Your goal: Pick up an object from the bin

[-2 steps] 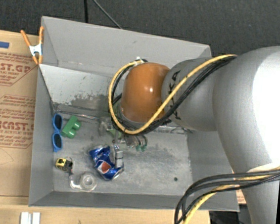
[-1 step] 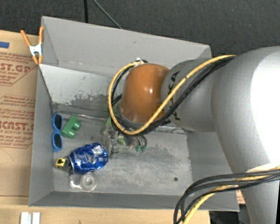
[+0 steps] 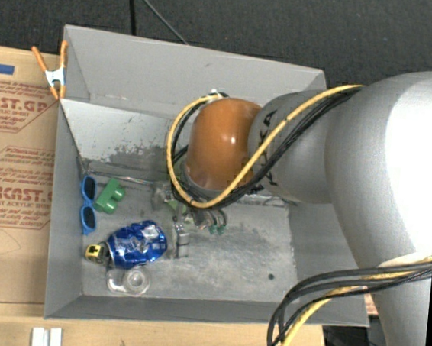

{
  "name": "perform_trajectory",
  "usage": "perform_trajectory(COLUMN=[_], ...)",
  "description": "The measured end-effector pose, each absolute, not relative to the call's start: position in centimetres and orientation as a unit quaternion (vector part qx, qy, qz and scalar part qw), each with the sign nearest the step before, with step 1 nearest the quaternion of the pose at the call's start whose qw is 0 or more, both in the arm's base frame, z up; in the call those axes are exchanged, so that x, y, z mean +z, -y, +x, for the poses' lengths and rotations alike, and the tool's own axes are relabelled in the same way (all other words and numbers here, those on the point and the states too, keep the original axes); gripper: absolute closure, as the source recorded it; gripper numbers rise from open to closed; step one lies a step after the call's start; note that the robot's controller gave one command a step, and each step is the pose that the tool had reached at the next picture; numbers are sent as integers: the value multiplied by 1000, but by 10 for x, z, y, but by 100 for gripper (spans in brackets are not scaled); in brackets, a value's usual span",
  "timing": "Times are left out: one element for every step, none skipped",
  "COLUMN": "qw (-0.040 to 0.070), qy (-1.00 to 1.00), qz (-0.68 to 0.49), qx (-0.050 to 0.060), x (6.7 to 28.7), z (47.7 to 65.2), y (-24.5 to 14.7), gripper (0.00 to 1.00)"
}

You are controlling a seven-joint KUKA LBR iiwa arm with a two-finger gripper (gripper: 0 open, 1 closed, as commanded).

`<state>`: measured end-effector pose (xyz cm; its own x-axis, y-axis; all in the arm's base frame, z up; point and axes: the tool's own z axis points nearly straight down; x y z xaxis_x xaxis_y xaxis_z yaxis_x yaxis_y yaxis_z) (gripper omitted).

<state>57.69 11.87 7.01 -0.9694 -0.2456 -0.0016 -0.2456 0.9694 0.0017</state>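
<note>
Hovering end effector [image 3: 183,236] low in grey bin [image 3: 252,264], just right of crumpled blue can [image 3: 138,245] in bin's lower-left; being unable to tell open or closed; seeing green block [image 3: 110,196], blue sunglasses [image 3: 87,207] further left

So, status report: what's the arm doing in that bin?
Gripper low over bin floor. Crumpled blue can close beside it, view's left. Green block, blue sunglasses farther off, not blocking.

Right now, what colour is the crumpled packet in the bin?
The crumpled packet is blue with white markings; camera view.
</note>
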Motion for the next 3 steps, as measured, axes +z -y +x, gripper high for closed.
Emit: perform_trajectory(qw=[2, 2, 5], qy=[-981, -982, -981], qz=[-193, -191, -193], qx=[2, 2, 1], x=[79, 79, 230], z=[576, 576, 542], y=[-188, -186, -196], gripper=[0, 100, 100])
